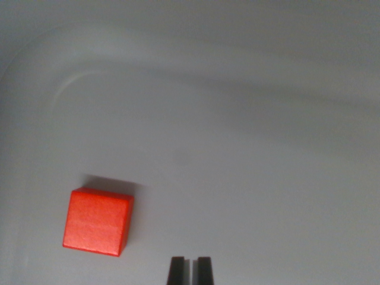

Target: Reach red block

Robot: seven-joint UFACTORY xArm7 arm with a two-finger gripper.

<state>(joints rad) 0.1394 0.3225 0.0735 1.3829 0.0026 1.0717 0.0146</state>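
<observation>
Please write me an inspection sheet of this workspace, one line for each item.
Surface: pale grey surface, smooth, with a faint curved mark at upper left.
Job's things: red block lies flat at lower left, touching nothing.
Clutter: nothing seen.
Grippers: gripper at the bottom edge, fingertips nearly together, holding nothing, to the wrist view's right of the block.
Cables: nothing seen.
Surroundings: nothing seen beyond the surface.

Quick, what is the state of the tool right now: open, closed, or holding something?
Tool: closed, fingertips almost touching, holding nothing. The red block lies apart, to the wrist view's left.
</observation>
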